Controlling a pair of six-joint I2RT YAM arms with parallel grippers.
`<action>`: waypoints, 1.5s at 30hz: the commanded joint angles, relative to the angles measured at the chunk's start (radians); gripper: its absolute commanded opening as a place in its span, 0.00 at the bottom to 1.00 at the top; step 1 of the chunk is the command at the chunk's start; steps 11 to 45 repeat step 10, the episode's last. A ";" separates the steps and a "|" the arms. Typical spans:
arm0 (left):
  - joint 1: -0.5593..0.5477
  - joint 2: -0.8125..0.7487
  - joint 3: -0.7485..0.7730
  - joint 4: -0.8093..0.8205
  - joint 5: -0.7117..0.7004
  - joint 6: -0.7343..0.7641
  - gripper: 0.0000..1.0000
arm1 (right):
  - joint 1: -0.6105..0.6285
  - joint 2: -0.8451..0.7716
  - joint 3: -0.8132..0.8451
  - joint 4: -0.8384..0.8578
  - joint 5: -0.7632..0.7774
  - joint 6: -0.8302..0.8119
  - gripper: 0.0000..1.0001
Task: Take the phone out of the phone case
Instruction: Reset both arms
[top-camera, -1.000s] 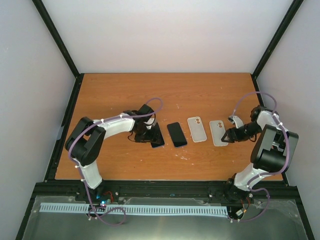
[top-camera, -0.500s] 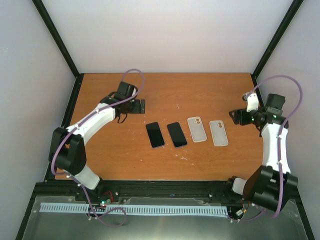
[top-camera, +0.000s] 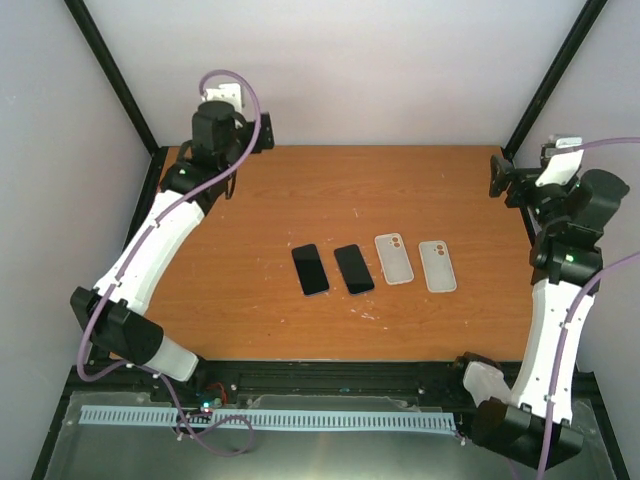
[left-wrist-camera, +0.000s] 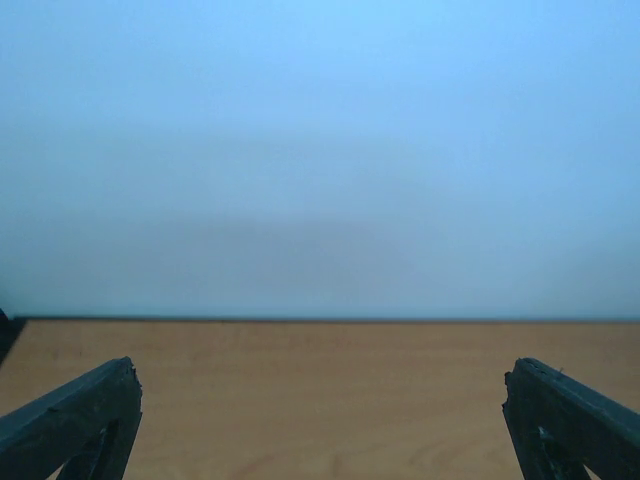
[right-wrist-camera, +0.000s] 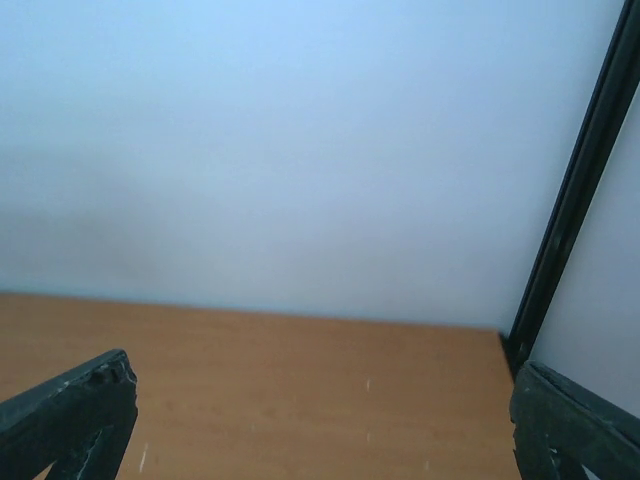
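Two black phones lie side by side mid-table, one on the left (top-camera: 310, 269) and one just right of it (top-camera: 353, 268). Two clear phone cases lie to their right, one (top-camera: 394, 259) beside the phones and one (top-camera: 436, 266) further right. My left gripper (top-camera: 262, 131) is raised at the back left corner, open and empty, far from them. My right gripper (top-camera: 499, 176) is raised at the back right corner, open and empty. Both wrist views show only bare table and the back wall between wide-apart fingers (left-wrist-camera: 70, 420) (right-wrist-camera: 70, 415).
The orange wooden table (top-camera: 330, 190) is walled by white panels with black frame posts at the corners (right-wrist-camera: 575, 190). A metal rail runs along the near edge (top-camera: 270, 418).
Both arms have lifted away from the phones and cases and swung up and back to the far corners. The phones and cases stay where they lay.
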 joint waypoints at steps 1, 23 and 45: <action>0.006 -0.019 0.096 -0.032 -0.062 0.054 1.00 | 0.004 -0.052 0.044 0.035 0.000 0.080 1.00; 0.006 -0.085 -0.027 -0.003 -0.074 0.060 1.00 | 0.004 -0.011 -0.011 -0.015 0.042 0.116 1.00; 0.006 -0.085 -0.027 -0.003 -0.074 0.060 1.00 | 0.004 -0.011 -0.011 -0.015 0.042 0.116 1.00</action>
